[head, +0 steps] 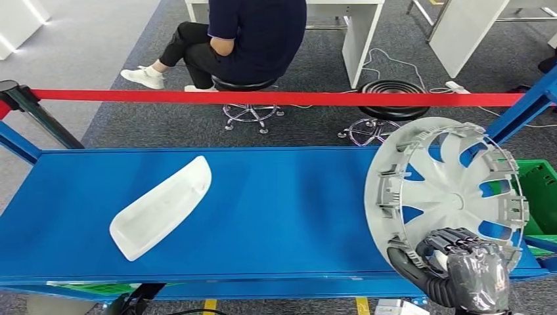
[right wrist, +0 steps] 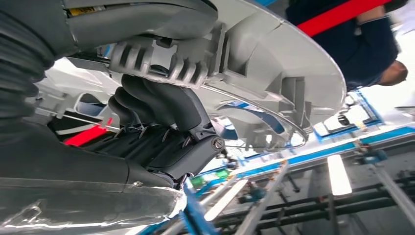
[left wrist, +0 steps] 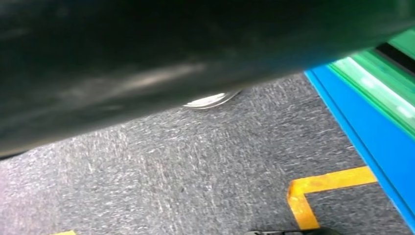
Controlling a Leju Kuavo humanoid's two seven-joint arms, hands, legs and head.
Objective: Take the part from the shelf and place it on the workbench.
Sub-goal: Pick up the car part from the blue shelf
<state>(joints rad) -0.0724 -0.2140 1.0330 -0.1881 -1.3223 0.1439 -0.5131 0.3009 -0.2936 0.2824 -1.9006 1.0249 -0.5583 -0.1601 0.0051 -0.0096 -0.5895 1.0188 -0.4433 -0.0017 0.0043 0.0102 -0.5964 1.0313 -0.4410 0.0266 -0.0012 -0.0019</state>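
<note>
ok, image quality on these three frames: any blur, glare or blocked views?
Head view: sharp and evenly lit; the wheel cover in the right hand and the white part on the blue workbench read clearly. Left wrist view: a dark blurred mass fills the upper half, and the carpet is smeared. Right wrist view: the hand is sharp; the background is blown out.

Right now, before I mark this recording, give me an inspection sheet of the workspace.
Surface: blue workbench, flat.
Job's things: grey wheel cover held tilted over the bench's right end, inner side toward the camera.
Clutter: white curved plastic part lying on the bench.
Hands: right robot hand grips the cover's lower rim; left robot hand cannot be made out.
Cables: white cables on the carpet past the bench.
Surroundings: red barrier tape, seated person, black stool, green crate.
</note>
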